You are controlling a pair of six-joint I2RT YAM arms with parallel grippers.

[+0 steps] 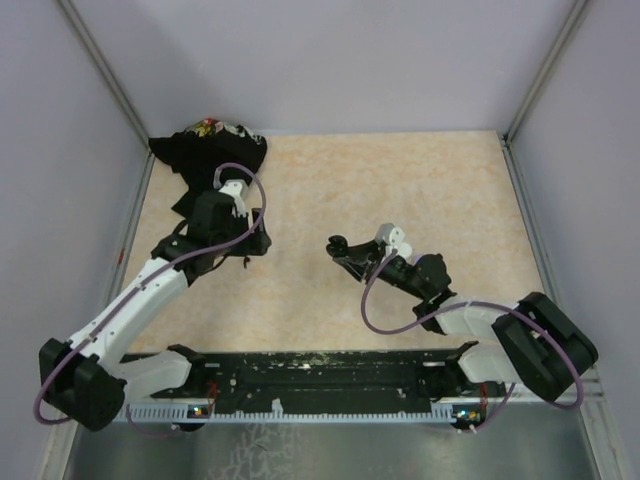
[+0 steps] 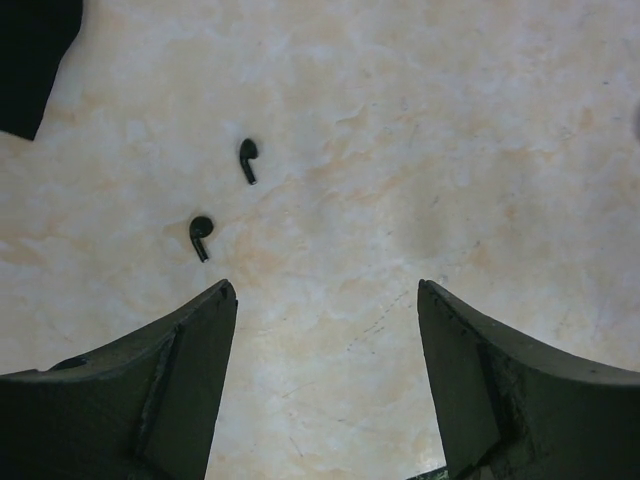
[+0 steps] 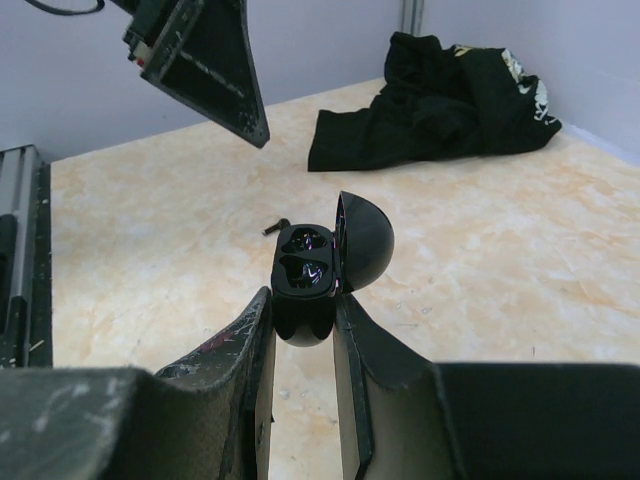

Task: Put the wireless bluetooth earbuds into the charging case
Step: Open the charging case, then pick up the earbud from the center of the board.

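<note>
the left gripper (image 2: pixel 326 295) hangs open over the table (image 2: pixel 470 150) with nothing between its fingers. two black earbuds (image 2: pixel 200 236) lie on the table ahead of it, off toward the left of its wrist view: one just beyond the fingertip there, the farther earbud (image 2: pixel 248 160) a little past it. both stems run near to far, across the closing line. the right gripper (image 3: pixel 303 305) is clamped on the charging case (image 3: pixel 305 262), lid (image 3: pixel 365 240) up and sockets empty, so the left arm looks the one to pick.
</note>
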